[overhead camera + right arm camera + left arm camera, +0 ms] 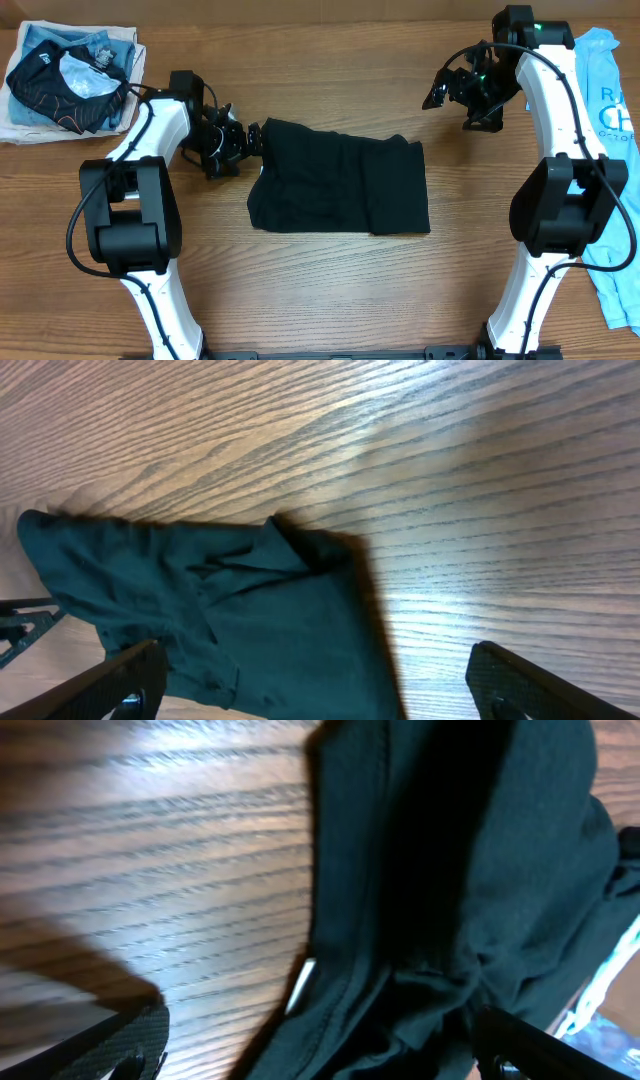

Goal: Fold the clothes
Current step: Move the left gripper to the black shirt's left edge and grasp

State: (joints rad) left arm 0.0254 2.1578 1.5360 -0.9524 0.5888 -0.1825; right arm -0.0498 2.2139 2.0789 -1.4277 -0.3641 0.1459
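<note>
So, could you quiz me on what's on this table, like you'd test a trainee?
1. True or false: the black T-shirt lies spread flat with both sleeves out.
2. Where is the light blue printed T-shirt? A) on the table beside the right arm B) under the black T-shirt C) hanging from an arm
3. Fill in: the left arm has its jaws ____ at the black T-shirt's edge.
Key: 1 false, it is folded; 2 A; 3 open.
</note>
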